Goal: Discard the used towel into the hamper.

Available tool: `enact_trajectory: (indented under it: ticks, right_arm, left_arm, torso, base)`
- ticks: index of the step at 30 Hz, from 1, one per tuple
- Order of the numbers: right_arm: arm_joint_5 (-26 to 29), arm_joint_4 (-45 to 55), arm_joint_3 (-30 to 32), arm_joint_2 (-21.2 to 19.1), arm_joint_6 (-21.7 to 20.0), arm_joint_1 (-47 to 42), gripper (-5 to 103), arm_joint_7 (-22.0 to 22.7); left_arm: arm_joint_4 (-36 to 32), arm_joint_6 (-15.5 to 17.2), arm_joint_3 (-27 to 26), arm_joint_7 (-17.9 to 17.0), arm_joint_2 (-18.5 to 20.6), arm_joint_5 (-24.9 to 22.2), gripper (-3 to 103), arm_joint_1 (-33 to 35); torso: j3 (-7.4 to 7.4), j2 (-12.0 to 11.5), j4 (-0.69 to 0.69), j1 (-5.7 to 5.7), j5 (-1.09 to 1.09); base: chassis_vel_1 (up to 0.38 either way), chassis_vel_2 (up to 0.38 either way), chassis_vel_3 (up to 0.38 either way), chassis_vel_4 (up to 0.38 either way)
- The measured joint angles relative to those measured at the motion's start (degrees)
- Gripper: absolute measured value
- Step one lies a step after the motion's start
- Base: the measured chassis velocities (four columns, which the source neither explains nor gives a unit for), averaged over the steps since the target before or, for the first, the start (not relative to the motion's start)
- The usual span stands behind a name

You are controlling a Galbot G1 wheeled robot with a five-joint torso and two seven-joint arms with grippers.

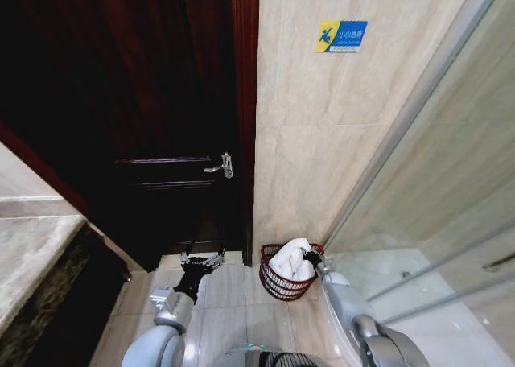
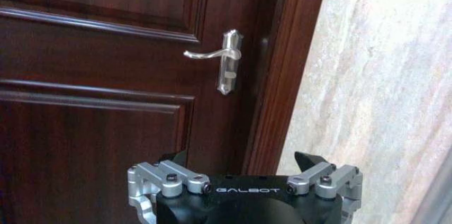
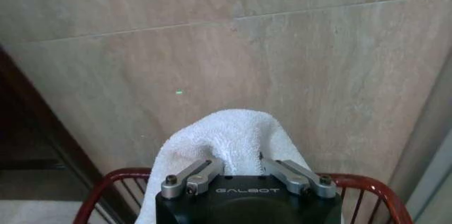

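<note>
Right wrist view: "GALBOT"-marked right gripper grips towel over hamper.

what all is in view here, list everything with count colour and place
towel: one, white, bunched in the hamper, rising above its rim
hamper: one, dark red wire, on the floor at the wall's foot
door: one, dark brown, left of the tiled wall
door handle: one, silver, at the door's edge
sign: one, blue and yellow, high on the wall
counter: one, pale stone, far left
glass panel: one, clear, right
left gripper: open, before the door
right gripper: at the towel over the hamper
</note>
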Motion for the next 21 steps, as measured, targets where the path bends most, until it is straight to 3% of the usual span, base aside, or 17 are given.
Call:
enact_trajectory:
  ticks: [7,9,11,12,14,17,20,21]
  right_arm:
    - [-7.40,0.26,2.71,0.58,-4.60,-1.44,8,-1.19]
    - [-9.22,0.60,3.40,0.51,-4.73,-2.31,8,-2.77]
    - [-15.20,2.15,5.65,0.33,-4.50,-5.50,8,-4.49]
    - [-15.20,2.15,5.65,0.33,-4.50,-5.50,8,-4.49]
    - [-17.74,3.83,7.66,0.56,-3.97,-8.57,5,-5.22]
    - [-18.46,4.86,8.80,0.49,-3.49,-10.58,15,-5.29]
    - [-19.37,4.61,9.81,-0.48,-3.28,-11.56,31,-5.63]
    - [-19.37,4.61,9.81,-0.48,-3.28,-11.56,31,-5.63]
  left_arm:
    - [0.00,0.00,0.00,0.00,0.00,0.00,100,0.00]
    - [0.00,0.00,0.00,0.00,-0.01,0.00,100,0.00]
    - [0.00,0.00,0.00,0.00,0.01,0.00,100,0.00]
    - [0.00,0.00,0.00,0.00,0.01,0.00,100,0.00]
    - [0.00,0.00,0.00,0.00,-0.02,0.00,100,-0.01]
    - [0.00,0.00,0.00,0.00,0.00,0.00,100,-0.01]
    - [0.00,0.00,0.00,0.00,0.00,0.00,100,0.01]
    - [0.00,0.00,0.00,0.00,0.00,0.00,100,0.01]
  torso:
    - [0.00,0.00,0.01,0.01,-0.02]
    - [0.00,-0.01,0.03,0.01,0.04]
    - [0.00,-0.01,0.00,0.03,-0.05]
    - [0.00,-0.01,0.00,0.03,-0.05]
    - [0.02,-0.03,0.01,0.07,0.05]
    - [0.01,-0.02,-0.01,0.04,0.01]
    - [0.00,-0.01,0.00,-0.01,0.01]
    - [0.00,-0.01,0.00,-0.01,0.01]
  base:
    - [-0.183,0.198,0.195,-0.189]
    - [-0.200,0.217,0.223,-0.206]
    - [-0.212,0.195,0.201,-0.192]
    - [-0.212,0.181,0.175,-0.192]
    - [-0.143,0.152,0.114,-0.150]
    - [-0.092,0.090,0.057,-0.015]
    - [-0.006,-0.001,-0.024,0.005]
    - [0.057,-0.007,-0.041,0.044]
